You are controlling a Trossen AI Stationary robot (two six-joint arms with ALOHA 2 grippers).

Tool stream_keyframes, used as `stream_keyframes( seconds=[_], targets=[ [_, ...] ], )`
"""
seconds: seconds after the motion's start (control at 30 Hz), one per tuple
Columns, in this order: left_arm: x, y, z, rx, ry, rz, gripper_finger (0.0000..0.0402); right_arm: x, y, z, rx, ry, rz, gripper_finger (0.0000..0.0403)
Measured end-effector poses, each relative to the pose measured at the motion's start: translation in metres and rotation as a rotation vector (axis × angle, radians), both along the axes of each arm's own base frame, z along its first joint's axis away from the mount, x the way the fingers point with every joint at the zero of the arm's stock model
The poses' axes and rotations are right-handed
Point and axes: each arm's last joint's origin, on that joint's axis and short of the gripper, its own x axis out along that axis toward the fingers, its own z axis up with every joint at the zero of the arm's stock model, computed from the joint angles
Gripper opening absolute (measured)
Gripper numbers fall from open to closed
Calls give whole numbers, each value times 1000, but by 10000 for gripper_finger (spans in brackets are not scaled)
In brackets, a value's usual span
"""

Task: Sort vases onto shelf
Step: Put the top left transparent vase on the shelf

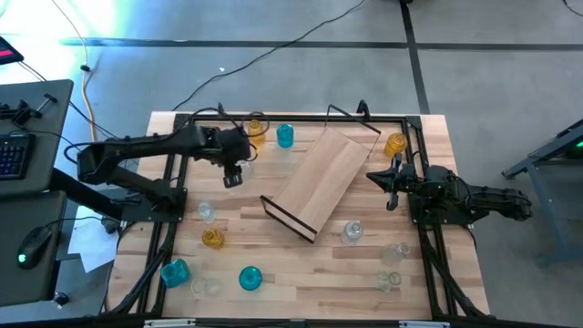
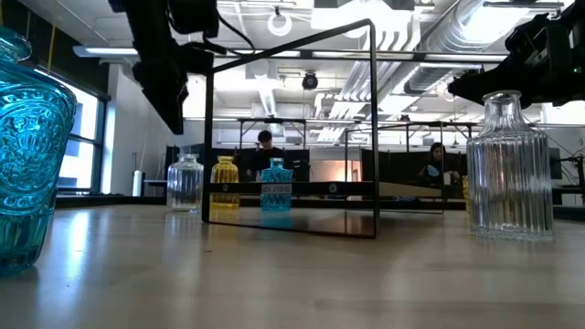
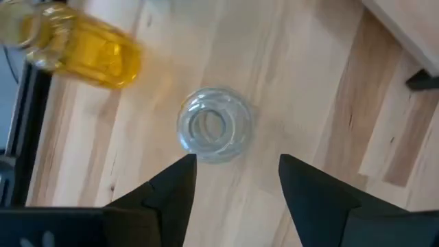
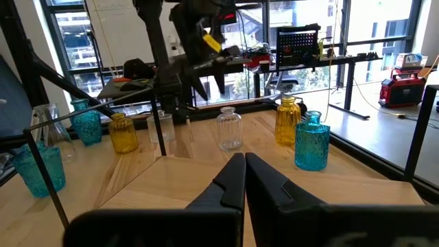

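Note:
My left gripper [image 3: 236,175] is open and points down over a clear vase [image 3: 215,125] that stands upright on the table; its fingers hang above the vase and just to its near side. In the high view this gripper [image 1: 233,175] is left of the shelf [image 1: 321,178], a light-wood board with black wire end frames lying slantwise mid-table. An amber vase [image 3: 82,44] and a teal vase [image 1: 285,136] stand toward the far edge. My right gripper [image 1: 392,182] waits shut at the table's right, pointing level toward the shelf.
More vases stand about the table: amber [image 1: 395,144] at far right, clear [image 1: 207,211] and amber [image 1: 213,239] at left, teal [image 1: 174,271] [image 1: 249,278] near the front edge, clear ones [image 1: 352,232] [image 1: 396,252] at near right. Black rails [image 1: 173,182] frame the tabletop.

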Motion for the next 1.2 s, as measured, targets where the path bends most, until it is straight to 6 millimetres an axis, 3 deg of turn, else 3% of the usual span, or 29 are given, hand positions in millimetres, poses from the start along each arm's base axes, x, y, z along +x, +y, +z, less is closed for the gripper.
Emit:
stream_keyframes(
  seconds=[0.33,1.2],
  targets=[
    [18,4,-20,-28,52,-110,205,0,0,0,0,0,0,0],
    [18,16,-22,-46,-1,-16,202,0,0,0,0,1,0,0]
  ],
)
